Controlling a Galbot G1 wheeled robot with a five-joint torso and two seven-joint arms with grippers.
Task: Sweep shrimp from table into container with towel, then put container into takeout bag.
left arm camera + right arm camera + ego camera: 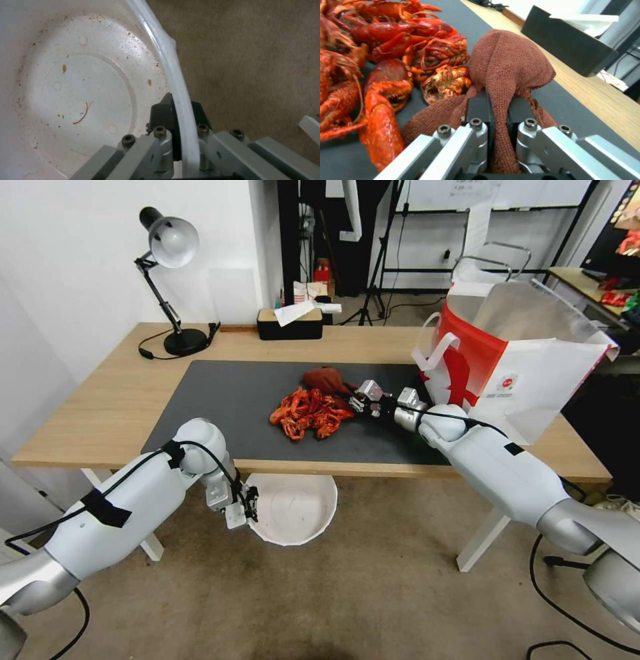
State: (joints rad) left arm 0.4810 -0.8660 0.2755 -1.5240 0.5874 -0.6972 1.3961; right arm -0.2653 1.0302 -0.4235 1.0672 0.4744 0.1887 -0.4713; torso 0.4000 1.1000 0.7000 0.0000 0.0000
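Shrimp (309, 413): one glossy orange-red heap on the dark mat (227, 400), mid-bench, a little back from the near edge. Hard curled shells with thin legs; judged light, slick and tangle-prone, so push them as a mass, not one by one.
Towel (325, 378): rust-red, fuzzy, soft. It bunches behind the heap on the far right side and touches the nearest shells. Limp, so judged to push only where it is backed by the fingers.
Right hand (351, 400): low over the mat, just right of the heap; fingers (479, 110) closed on a fold of towel, the rest ballooning forward. A grip close to the bunch looks right for a stiff sweep.
Container (293, 508): white round bowl held below the near bench edge, under the heap's side. Inside holds only specks and a stray leg. Thin flexible wall, which bows at the grip; judged light now, heavier and prone to tip once loaded.
Left hand (241, 508): clamped on the container rim, one finger (164, 115) inside, one outside.
Takeout bag (513, 360): on the bench (100, 407) at right, mouth open, foil lining showing; paper, judged easily knocked.
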